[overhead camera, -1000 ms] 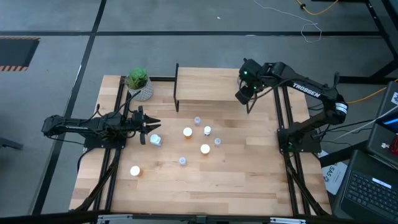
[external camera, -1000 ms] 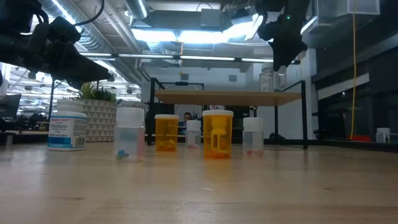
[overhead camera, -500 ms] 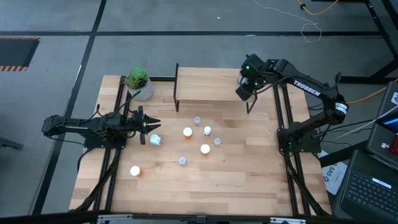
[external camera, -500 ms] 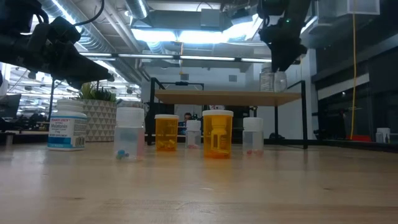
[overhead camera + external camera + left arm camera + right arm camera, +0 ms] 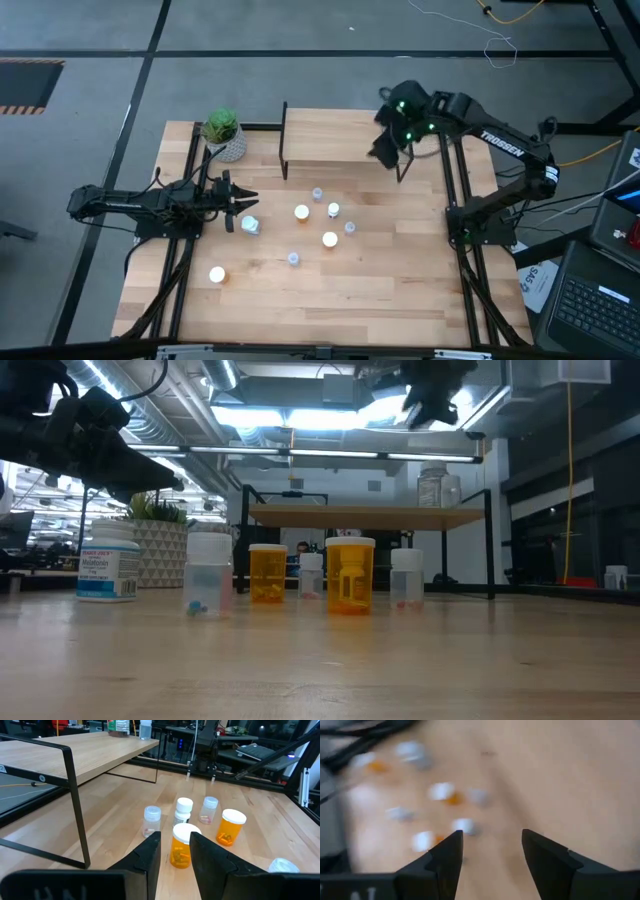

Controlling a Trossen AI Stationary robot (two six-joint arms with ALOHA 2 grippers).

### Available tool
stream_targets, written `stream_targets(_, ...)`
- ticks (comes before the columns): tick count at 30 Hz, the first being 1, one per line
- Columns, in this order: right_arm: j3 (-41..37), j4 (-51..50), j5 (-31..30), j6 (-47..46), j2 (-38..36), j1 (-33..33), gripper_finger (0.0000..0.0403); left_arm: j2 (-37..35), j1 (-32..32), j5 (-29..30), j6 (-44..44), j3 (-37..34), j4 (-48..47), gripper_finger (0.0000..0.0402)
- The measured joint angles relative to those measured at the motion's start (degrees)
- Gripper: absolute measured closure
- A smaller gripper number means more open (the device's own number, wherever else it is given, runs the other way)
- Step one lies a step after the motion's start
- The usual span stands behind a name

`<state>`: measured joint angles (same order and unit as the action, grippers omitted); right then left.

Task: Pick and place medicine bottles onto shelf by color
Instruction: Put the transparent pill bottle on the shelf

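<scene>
The light-wood shelf (image 5: 335, 138) stands at the table's far side on thin black legs. A pale bottle (image 5: 435, 487) stands on the shelf's right end, and it also shows in the left wrist view (image 5: 145, 729). Several small bottles stand upright on the table's middle: orange ones (image 5: 350, 575) (image 5: 267, 572), clear ones (image 5: 208, 575) (image 5: 407, 577) and a white labelled one (image 5: 108, 565). My right gripper (image 5: 490, 855) is open and empty, high above the shelf's right end (image 5: 384, 150). My left gripper (image 5: 175, 852) is open and empty at the table's left (image 5: 243, 200), pointing at the bottles.
A green plant in a white pot (image 5: 224, 134) stands at the far left corner, left of the shelf. One orange bottle (image 5: 216, 274) stands apart near the table's near left. Black frame rails (image 5: 455, 200) run along the table's left and right sides.
My right gripper has risen from just above the bottle on the shelf's right end and drifted a little toward the table's left. The bottle stays upright on the shelf.
</scene>
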<state>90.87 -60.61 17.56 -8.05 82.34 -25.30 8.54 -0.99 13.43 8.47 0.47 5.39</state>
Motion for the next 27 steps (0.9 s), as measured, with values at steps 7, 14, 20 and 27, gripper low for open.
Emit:
stream_targets(7, -6.38, 8.15, 4.97, 8.21, 0.0, 13.52, 0.0196, 0.0, -0.01, -0.02, 0.0, 0.02, -0.01, 0.0303)
stream_targets(14, -21.42, 28.17, -4.75, 6.87, 0.0, 22.31, 0.0196, 0.0, 0.0, -0.02, -0.02, 0.02, -0.02, 0.0303)
stream_targets(20, -34.97, 42.79, -5.49, 7.05, 0.05, 25.09, 0.0196, 0.0, 0.0, -0.01, -0.02, 0.02, -0.06, 0.0303)
stream_targets(27, -45.7, 57.47, -5.5, 7.02, 0.05, 27.28, 0.0196, 0.0, -0.01, -0.02, -0.03, 0.01, -0.26, 0.0303)
